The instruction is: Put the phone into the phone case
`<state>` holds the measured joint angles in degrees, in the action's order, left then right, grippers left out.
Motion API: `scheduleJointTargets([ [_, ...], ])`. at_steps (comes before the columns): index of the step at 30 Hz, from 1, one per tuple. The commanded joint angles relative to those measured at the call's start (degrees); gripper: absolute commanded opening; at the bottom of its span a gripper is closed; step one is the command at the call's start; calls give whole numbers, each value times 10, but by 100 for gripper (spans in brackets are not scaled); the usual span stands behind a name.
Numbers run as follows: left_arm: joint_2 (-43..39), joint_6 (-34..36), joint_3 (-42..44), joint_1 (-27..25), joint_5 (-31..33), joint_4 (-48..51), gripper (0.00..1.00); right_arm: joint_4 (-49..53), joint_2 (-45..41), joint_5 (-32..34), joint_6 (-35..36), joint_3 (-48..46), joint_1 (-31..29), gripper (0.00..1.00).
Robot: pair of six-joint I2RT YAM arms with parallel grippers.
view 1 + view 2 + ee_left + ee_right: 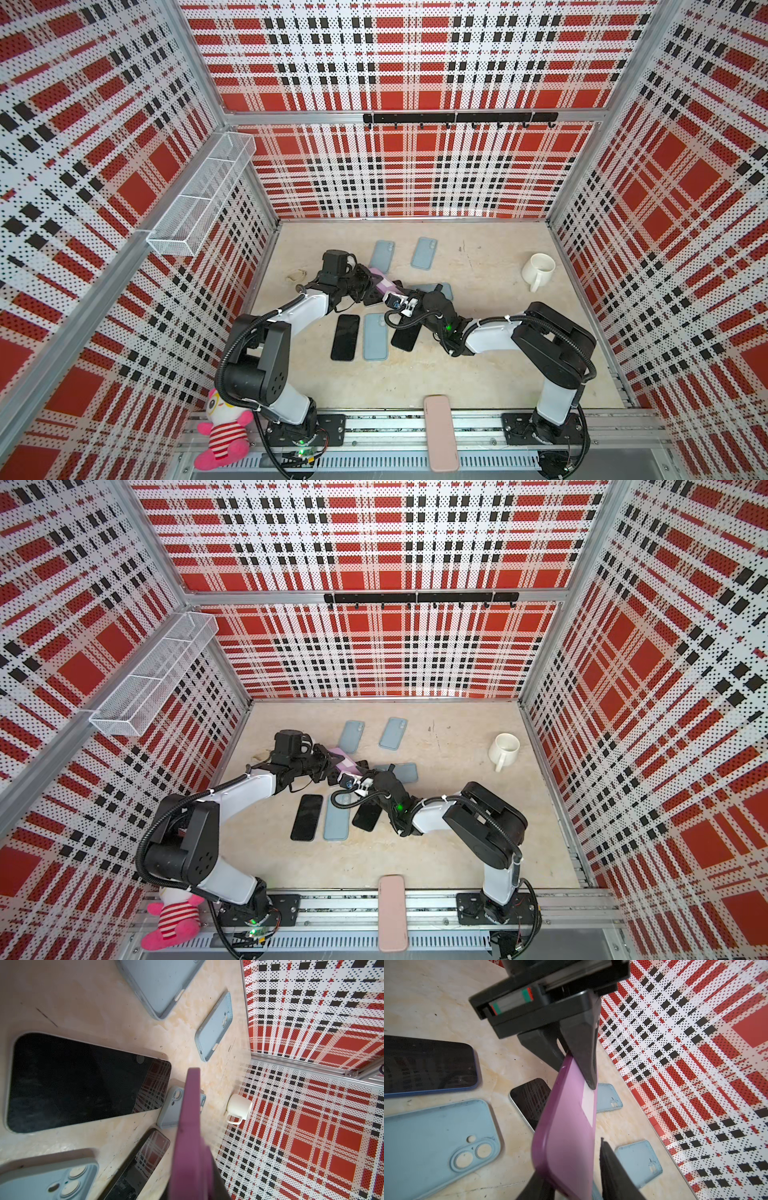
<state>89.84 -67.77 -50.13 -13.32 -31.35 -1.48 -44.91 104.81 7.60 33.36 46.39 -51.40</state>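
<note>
Right wrist view shows it plainly — left fingers (583,1053) clenched on the purple phone (566,1126); right fingers (614,1172) straddling it — grip unclear.

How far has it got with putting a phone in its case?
Nothing looks finished: a black-screened phone lies bare beside a pale blue case on the beige tabletop. In hand: the left end effector clamps a purple phone-shaped piece in the air; the right end effector flanks its other end. The fitting remains.
</note>
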Motion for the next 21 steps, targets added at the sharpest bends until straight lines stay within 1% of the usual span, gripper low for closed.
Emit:
scheduleJointTargets([
  [1,-19,-7,4,-4,-17,-21,6,-28,11,-5,4,15,-6,34],
  [4,-20,-10,4,-4,-18,-22,6,-32,17,-7,2,15,-7,30],
  [7,-23,-10,4,-4,-16,-21,6,-36,15,-11,-1,12,-7,22],
  [9,-22,-10,5,-4,-17,-21,7,-37,9,-14,-5,9,-7,14],
  [11,-22,-11,4,-22,-17,-24,12,-37,4,-16,-7,8,-8,8],
  [13,-26,-12,6,-23,-16,-29,19,-38,0,-13,-6,7,-8,7],
  [14,-28,-12,7,-23,-16,-32,27,-41,-2,-11,-7,6,-8,6],
  [16,-35,-10,9,-23,-15,-37,48,-46,-6,-9,-9,3,-7,3],
  [17,-41,-9,11,-23,-13,-44,62,-50,-10,-8,-14,1,-8,0],
  [18,-50,-8,17,-22,-10,-58,80,-52,-13,-7,-16,0,-8,0],
  [19,-58,-3,22,-22,-8,-71,94,-49,-16,-5,-19,1,-8,0],
  [20,-69,8,25,-22,-4,-79,98,-48,-21,-1,-24,1,-8,0],
  [21,-78,21,27,-21,1,-80,98,-48,-25,2,-27,0,-7,0],
])
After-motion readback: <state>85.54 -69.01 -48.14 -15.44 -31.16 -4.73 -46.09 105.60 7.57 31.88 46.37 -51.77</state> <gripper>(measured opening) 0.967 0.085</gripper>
